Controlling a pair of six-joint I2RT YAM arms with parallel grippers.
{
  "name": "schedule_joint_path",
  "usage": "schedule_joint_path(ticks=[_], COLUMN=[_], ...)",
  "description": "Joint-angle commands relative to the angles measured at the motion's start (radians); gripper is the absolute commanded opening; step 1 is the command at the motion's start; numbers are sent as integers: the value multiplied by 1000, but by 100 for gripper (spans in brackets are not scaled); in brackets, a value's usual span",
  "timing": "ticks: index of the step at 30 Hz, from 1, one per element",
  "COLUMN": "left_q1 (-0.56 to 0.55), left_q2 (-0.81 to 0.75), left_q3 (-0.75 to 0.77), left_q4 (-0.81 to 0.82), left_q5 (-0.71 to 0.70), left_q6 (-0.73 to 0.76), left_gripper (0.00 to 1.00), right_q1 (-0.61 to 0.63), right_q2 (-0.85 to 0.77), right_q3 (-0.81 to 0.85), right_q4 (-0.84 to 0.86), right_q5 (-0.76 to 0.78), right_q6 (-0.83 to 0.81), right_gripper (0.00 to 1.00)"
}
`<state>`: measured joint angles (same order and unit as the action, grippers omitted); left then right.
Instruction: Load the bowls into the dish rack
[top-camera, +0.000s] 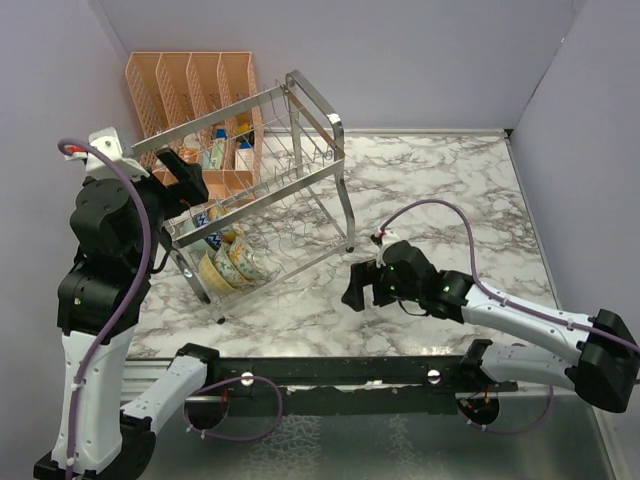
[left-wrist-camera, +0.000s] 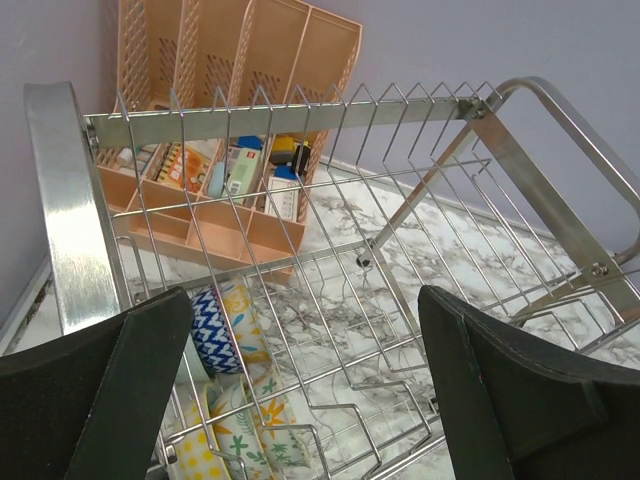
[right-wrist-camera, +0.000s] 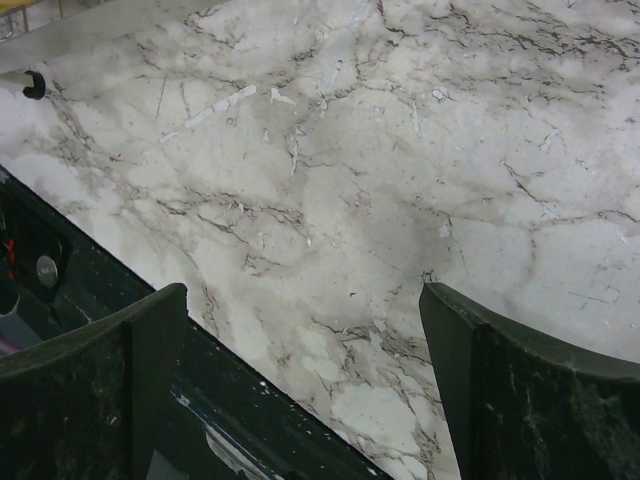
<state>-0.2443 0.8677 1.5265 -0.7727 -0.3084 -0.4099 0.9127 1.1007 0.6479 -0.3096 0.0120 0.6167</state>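
About six small round ceramic bowls (top-camera: 228, 258) seem to sit on edge in the lower tier of the large chrome wire dish rack (left-wrist-camera: 280, 116). The top view shows cream-yellow rims and blue pattern packed close together. I can tell several painted ones for sure; the plain teal one is hard to pick out. The left wrist view looks down through the upper wires at a blue-patterned bowl (left-wrist-camera: 222, 328) and a yellow floral bowl (left-wrist-camera: 245, 435) touching it. The left jaws hang spread wide and empty just above the rack's near end. The right jaws, also spread with nothing between them, hover low over the grey-veined marble surface (top-camera: 440, 190), well apart from the rack. No bowl shows on that surface, so loading looks finished or nearly so. Next, the left arm should lift straight away without catching a wire.
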Motion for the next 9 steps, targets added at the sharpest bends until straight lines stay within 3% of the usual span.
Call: schedule_joint_path(ticks=[1, 9], left_q1=[2, 2], left_q2=[-1, 22], left_q3=[1, 32], left_q4=[10, -11], left_q5=[-25, -13], left_q6=[13, 18], left_gripper=[99, 99], right_q1=[0, 0], right_q2=[-34, -38], right_q3=[38, 39], right_q4=[-31, -43], right_q5=[51, 61], right_q6=[2, -6], right_gripper=[99, 99])
